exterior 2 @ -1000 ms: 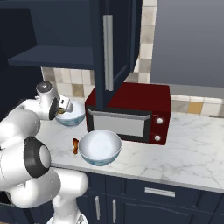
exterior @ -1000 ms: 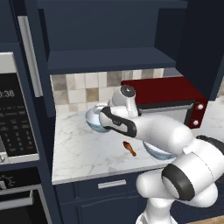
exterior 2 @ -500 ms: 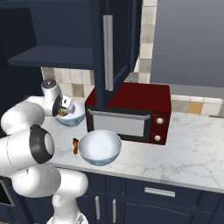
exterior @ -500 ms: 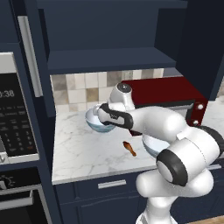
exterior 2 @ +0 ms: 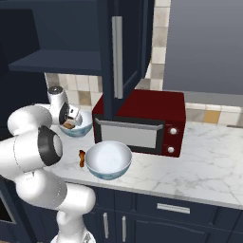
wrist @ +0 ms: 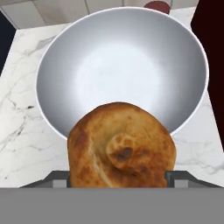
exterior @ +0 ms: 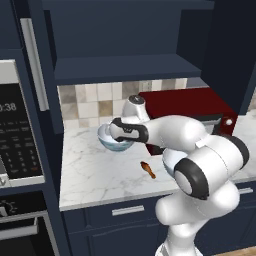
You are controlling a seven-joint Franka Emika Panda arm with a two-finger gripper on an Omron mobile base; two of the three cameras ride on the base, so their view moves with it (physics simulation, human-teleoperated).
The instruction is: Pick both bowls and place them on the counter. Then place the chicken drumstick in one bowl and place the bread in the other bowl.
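Observation:
My gripper [wrist: 118, 176] is shut on the bread [wrist: 122, 146], a round golden-brown bun, and holds it just above the near rim of the far bowl [wrist: 122, 61], which has nothing inside. From the right base view the bread [exterior 2: 69, 125] hangs in the gripper [exterior 2: 70, 121] over that bowl [exterior 2: 81, 128]. The second bowl [exterior 2: 108, 159] stands nearer the front of the counter [exterior 2: 213, 156], with nothing in it. The chicken drumstick [exterior 2: 81, 158] lies on the marble to its left. In the left base view my arm hides part of the far bowl [exterior: 111, 142], and the chicken drumstick [exterior: 148, 169] lies in front.
A dark red microwave [exterior 2: 142, 116] stands behind the front bowl. A small red can [wrist: 156, 5] sits beyond the far bowl by the tiled wall. An open cabinet door [exterior 2: 118, 47] hangs above, and a wall oven [exterior: 15, 135] bounds the counter at left.
The hand with the bread has shifted slightly left over the far bowl, and my elbow has risen and swung inward. The bowls and the drumstick have not moved.

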